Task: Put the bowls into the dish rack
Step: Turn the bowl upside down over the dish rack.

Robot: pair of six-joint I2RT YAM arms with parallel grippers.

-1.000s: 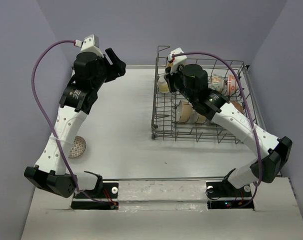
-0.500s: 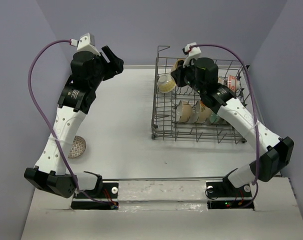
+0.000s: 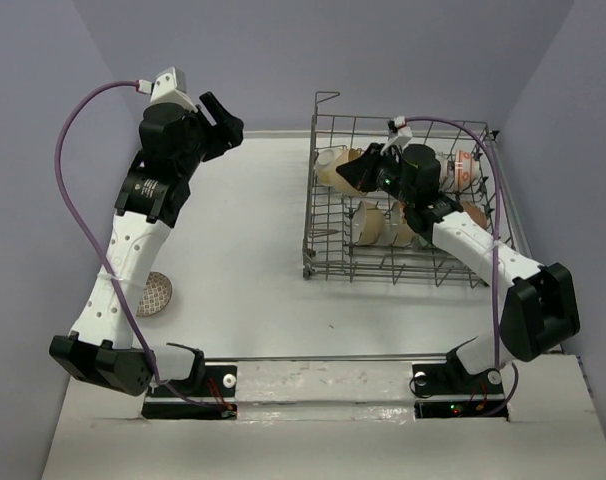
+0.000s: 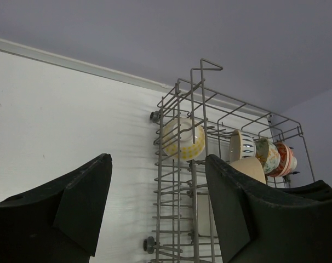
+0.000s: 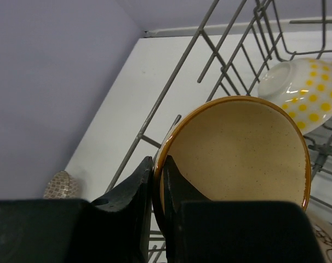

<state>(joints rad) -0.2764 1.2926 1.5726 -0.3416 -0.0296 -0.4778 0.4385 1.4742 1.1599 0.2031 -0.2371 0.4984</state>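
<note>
Over the last second the right hand (image 5: 156, 171) has swung back from the far left corner of the dish rack (image 3: 383, 268) toward its middle and dropped lower among the wires, carrying its load with it. The placing step is under way but not finished. The hand is pinched shut on the rim of the tan bowl (image 5: 237, 148), one finger inside the lip and one outside, with the bowl tipped on edge just ahead of the hand, inside the rack. Whether its lower edge already rests on the tines cannot be told, since the hand's own body hides it. The bowl is glazed ceramic — speckled cream inside, with an amber-brown rim, round and shallow. Just beyond it, further from the hand, lies the dotted bowl (image 5: 314, 90), smooth white with yellow spots, turned on its side. The rack is thin grey wire, an open grid with tall sides and upright tines. The left hand (image 4: 159, 164) has barely moved. It hangs high over the white surface (image 3: 243, 250), jaws wide apart and empty, facing the rack. Well below and behind it, near its own arm's base, the patterned bowl (image 3: 155, 293) sits on the surface — one more to load, likely that hand's job.
</note>
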